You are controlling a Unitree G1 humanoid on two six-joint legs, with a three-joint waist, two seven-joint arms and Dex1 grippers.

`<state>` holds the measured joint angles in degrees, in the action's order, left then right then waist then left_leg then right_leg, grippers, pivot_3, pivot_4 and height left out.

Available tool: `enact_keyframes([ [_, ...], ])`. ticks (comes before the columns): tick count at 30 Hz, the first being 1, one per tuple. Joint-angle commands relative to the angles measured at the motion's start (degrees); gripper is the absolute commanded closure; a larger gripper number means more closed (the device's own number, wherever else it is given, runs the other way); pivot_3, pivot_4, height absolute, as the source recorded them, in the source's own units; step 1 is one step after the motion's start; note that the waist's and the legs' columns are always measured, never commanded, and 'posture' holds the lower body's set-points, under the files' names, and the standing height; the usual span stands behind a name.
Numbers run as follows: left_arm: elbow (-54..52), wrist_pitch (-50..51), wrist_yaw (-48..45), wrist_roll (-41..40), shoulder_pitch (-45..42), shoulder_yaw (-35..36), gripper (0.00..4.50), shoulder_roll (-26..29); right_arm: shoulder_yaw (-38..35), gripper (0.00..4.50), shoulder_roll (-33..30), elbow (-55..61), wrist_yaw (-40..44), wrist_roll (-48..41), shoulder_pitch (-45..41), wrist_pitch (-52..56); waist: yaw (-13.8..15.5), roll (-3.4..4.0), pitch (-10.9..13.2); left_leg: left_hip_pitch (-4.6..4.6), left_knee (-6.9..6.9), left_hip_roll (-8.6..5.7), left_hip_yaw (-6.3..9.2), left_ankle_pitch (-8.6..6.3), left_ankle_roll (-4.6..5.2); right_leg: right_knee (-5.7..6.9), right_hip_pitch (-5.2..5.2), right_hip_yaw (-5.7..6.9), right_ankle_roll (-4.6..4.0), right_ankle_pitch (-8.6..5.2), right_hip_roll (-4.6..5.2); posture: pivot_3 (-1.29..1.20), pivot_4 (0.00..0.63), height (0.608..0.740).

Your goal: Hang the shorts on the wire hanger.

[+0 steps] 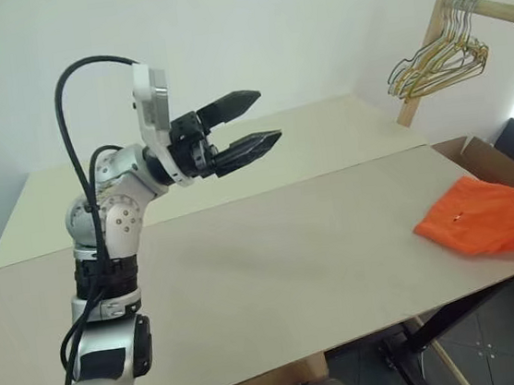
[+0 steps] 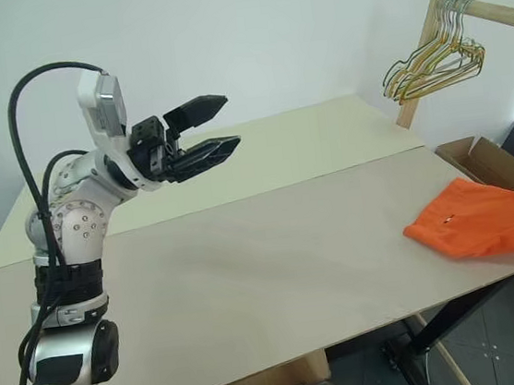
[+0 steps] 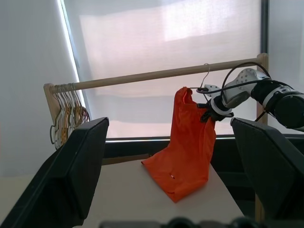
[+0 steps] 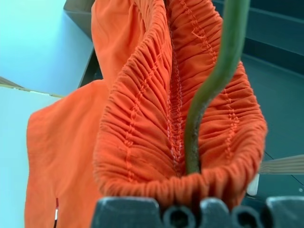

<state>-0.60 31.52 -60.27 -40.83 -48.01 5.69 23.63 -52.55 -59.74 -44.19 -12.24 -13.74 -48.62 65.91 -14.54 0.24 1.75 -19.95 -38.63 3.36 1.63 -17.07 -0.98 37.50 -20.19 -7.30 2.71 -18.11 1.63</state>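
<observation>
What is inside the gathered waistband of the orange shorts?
The wire hanger runs down into the shorts' waistband opening. Its lower part is covered by gathered fabric.

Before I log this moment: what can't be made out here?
- Wire hanger: right wrist view cuts its wire at the top edge, and the shorts cover its lower end.
- Shorts, left eye view: cropped by the right edge.
- Right gripper, left wrist view: too small to read its grip.

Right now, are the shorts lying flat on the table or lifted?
Partly lifted: the right gripper holds the shorts up by the waistband with the wire hanger; their lower end rests on the table.
</observation>
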Motion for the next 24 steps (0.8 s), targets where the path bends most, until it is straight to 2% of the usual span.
enact_keyframes([
  [1, -1.8, -0.5, -0.3, -0.3, 0.1, 0.0, 0.05, 0.8, -1.2, 4.50, 0.0, 0.1, -1.5, -1.0, -0.4, -2.2, 0.0, 0.00, 0.0, 0.00, 0.00, 0.00, 0.00, 0.00, 0.00, -0.01, 0.01, 0.00, 0.00, 0.00, 0.00, -0.19, 0.000, 0.740],
  [3, -2.0, -0.6, -0.3, -0.2, 0.4, 0.0, 0.05, 0.9, -0.8, 4.50, 0.3, 0.3, -2.1, -0.8, 0.0, -3.1, 0.0, -0.01, 0.0, 0.00, 0.00, 0.00, 0.00, 0.00, 0.00, -0.03, 0.02, 0.00, 0.01, 0.00, 0.00, -0.19, 0.000, 0.740],
  [7, -2.6, -0.4, 0.2, -0.3, 0.8, 0.0, 0.00, 1.1, 0.3, 3.34, 1.2, 3.5, -2.2, -0.6, 1.2, -5.7, 0.2, -0.05, 0.0, -0.01, 0.00, 0.00, 0.00, 0.00, 0.00, -0.05, 0.02, 0.00, 0.03, 0.01, 0.00, -0.19, 0.000, 0.740],
  [15, -4.5, 0.2, 1.9, -0.7, 2.5, 0.1, 0.00, 1.0, 2.0, 0.57, 4.4, 12.7, -5.6, 0.7, 3.3, -7.3, 0.8, 0.01, 0.0, 0.01, 0.00, -0.01, -0.01, 0.01, -0.01, -0.02, 0.02, -0.04, 0.04, 0.02, 0.01, -0.18, 0.000, 0.740],
  [17, -4.9, 0.2, 2.1, -0.7, 2.9, 0.0, 0.00, 1.0, 2.3, 0.03, 5.5, 15.4, -6.7, 1.2, 3.8, -7.5, 1.1, 0.01, 0.0, 0.01, 0.00, 0.00, 0.00, 0.01, -0.02, -0.01, 0.02, -0.03, 0.05, 0.03, 0.01, -0.18, 0.000, 0.740],
  [21, -5.1, -0.2, 3.1, -0.2, 3.5, 0.0, 0.00, 0.9, 3.6, 0.03, 9.0, 24.2, -11.3, 4.5, 6.0, -12.9, 1.4, 0.04, 0.0, -0.01, 0.00, -0.01, 0.00, 0.01, -0.02, 0.00, 0.00, -0.04, 0.05, 0.03, 0.04, -0.17, 0.000, 0.740],
  [24, -5.3, -0.8, 4.7, 0.7, 4.4, 0.1, 0.00, 0.8, 8.3, 0.03, 12.0, 34.3, -15.3, 10.1, 10.2, -21.9, 1.6, 0.08, 0.0, -0.04, 0.00, -0.01, 0.01, 0.01, -0.02, 0.03, -0.05, -0.04, 0.05, 0.02, 0.05, -0.17, 0.000, 0.740],
])
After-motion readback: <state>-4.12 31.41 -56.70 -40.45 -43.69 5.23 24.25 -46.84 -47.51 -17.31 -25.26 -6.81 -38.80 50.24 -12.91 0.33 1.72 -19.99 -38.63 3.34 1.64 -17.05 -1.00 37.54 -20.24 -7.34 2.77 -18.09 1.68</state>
